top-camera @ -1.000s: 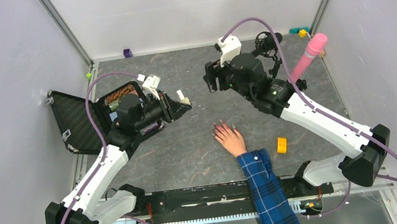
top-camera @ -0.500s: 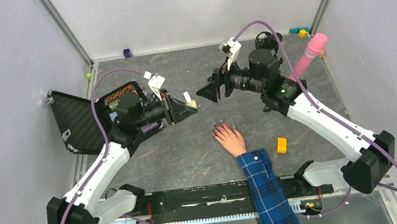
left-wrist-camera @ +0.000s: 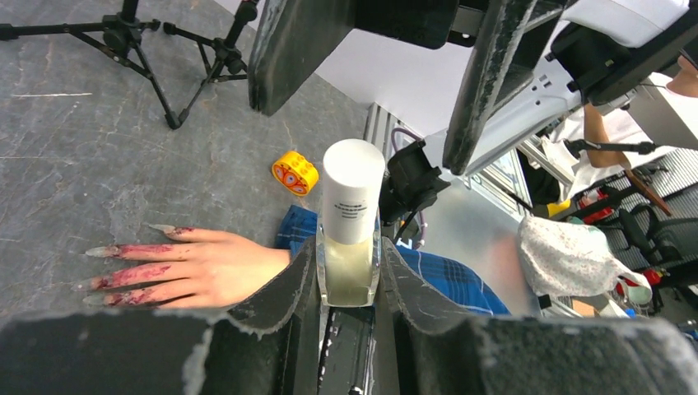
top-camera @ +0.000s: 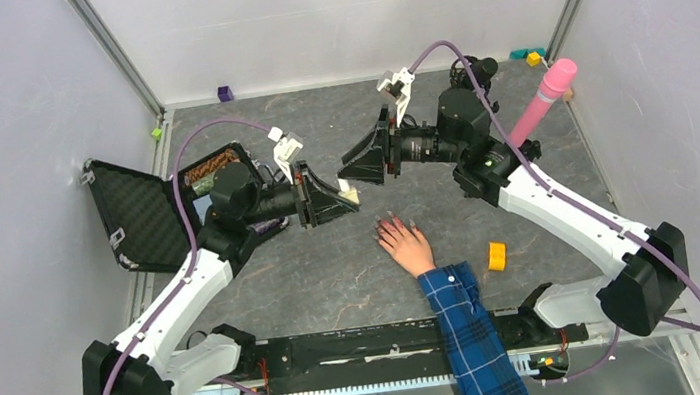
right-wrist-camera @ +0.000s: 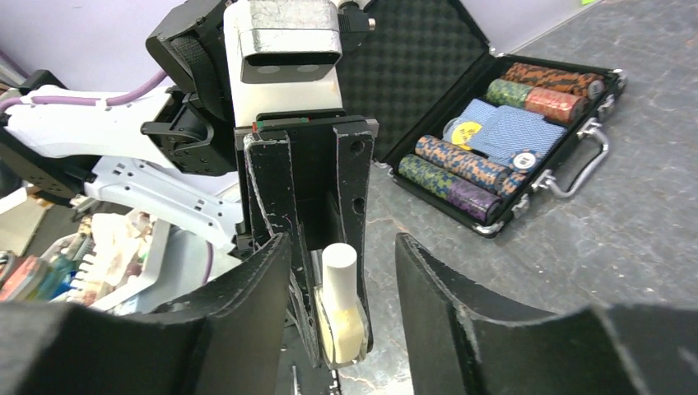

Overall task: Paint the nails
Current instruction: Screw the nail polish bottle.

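From above, my left gripper is clenched on a small bottle, held over the table beyond the hand; my right gripper faces it, jaws apart, just beside the bottle's top; the nails lie flat on the table, pointing away from my bases; an open case sits at the left.

My left wrist view shows what the overhead cannot: the bottle's clear body pinched between my pads; its white cap standing free above them; the nails greyish and bare, with dark pink smeared on the fingers behind them.

My right wrist view shows the cap between my open jaws, touching neither; the hand is outside this view.

I judge the bottle light, smooth and glassy, so liable to slip; the cap's sides look like the place to grip and twist. The nails are tiny and sit on living skin; nothing should grasp them, and only a soft brush stroke should touch them.
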Action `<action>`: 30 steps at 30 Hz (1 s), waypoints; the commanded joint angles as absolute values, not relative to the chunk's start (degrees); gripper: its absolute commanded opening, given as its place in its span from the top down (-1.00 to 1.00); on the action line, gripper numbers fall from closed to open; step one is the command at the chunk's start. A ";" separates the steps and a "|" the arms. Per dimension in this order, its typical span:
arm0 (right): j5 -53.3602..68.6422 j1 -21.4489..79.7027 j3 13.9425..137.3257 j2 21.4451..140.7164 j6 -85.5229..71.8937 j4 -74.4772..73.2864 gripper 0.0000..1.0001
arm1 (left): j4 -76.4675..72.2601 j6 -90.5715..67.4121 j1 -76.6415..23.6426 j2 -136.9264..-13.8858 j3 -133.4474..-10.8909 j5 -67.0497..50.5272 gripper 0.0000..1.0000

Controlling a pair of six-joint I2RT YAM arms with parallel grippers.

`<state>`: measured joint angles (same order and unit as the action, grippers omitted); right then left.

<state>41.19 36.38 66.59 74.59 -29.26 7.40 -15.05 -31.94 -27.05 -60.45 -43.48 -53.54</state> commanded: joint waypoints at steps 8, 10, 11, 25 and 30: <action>47.96 37.43 66.45 76.23 -31.91 12.35 0.14 | -18.54 -33.40 -27.69 -60.36 -45.88 -55.95 0.96; 48.39 37.68 66.60 76.61 -31.52 11.82 0.15 | -18.54 -33.42 -27.78 -60.34 -45.88 -56.03 0.96; 48.43 37.79 66.71 76.80 -31.04 11.08 0.16 | -18.54 -33.40 -27.77 -60.37 -45.92 -55.98 0.96; 48.19 38.26 67.24 77.63 -29.30 8.55 0.90 | -17.54 -32.62 -27.79 -59.43 -45.62 -53.02 0.96; 45.45 38.65 67.67 77.68 -26.61 4.70 1.00 | -15.22 -30.77 -27.77 -58.14 -45.58 -49.38 0.96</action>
